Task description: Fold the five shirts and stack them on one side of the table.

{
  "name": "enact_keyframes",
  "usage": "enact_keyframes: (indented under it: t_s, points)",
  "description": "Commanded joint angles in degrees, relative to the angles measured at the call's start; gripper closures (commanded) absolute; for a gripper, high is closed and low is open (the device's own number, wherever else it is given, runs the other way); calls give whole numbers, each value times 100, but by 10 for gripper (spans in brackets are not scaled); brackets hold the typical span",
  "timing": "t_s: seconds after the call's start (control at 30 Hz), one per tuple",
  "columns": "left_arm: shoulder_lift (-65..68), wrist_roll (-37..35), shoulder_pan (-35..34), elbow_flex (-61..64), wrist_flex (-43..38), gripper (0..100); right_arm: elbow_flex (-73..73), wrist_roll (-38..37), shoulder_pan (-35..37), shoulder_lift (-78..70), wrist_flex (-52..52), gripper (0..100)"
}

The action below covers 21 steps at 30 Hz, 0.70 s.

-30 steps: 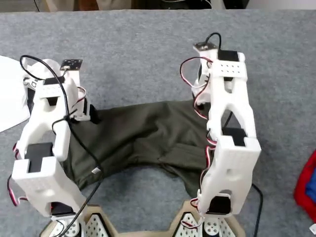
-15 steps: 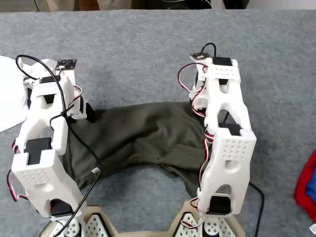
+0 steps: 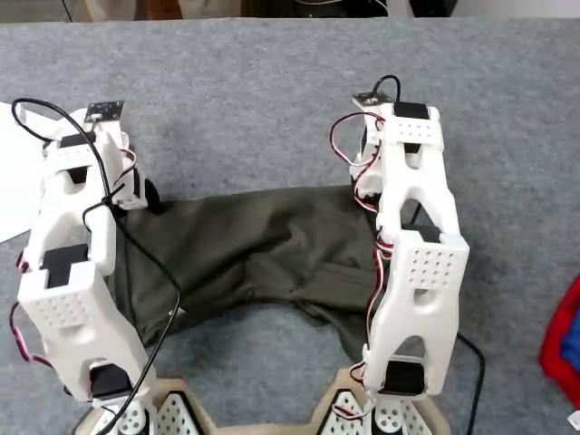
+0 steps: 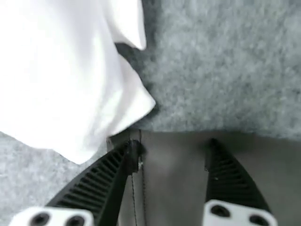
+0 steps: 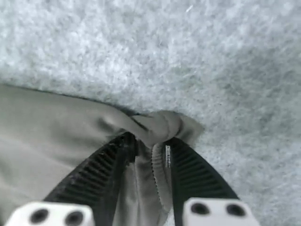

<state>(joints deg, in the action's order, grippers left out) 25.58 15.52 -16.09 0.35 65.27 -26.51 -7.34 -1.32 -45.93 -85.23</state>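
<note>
A dark olive shirt lies crumpled on the grey table between my two arms. My left gripper is open and straddles the shirt's edge, with one finger at the hem corner. In the high view it sits at the shirt's far left corner. My right gripper is part open around a bunched fold of the olive shirt at its far right corner. A white shirt lies just beyond the left gripper.
The white shirt lies at the table's left edge. A red and blue garment shows at the right edge. Grey carpet-like table surface stretches beyond the arms. Cables hang along both arms.
My left arm has shifted left and farther back along the olive shirt's edge. The right arm moved down, still at its corner.
</note>
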Motion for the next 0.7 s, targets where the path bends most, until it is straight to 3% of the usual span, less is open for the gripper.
enact_keyframes:
  t_s: [0.0,0.27,0.5,0.67]
  points:
    - [242,-26,9,-519,18,761,-233,-44,-145,-57,88,861]
    - [549,18,9,-1275,888,844,-224,-211,-145,-57,88,861]
    - [620,536,-246,-2242,1987,827,-207,-211,-145,-57,88,861]
    - [620,703,-264,-2418,2127,832,-207,-211,-145,-57,88,861]
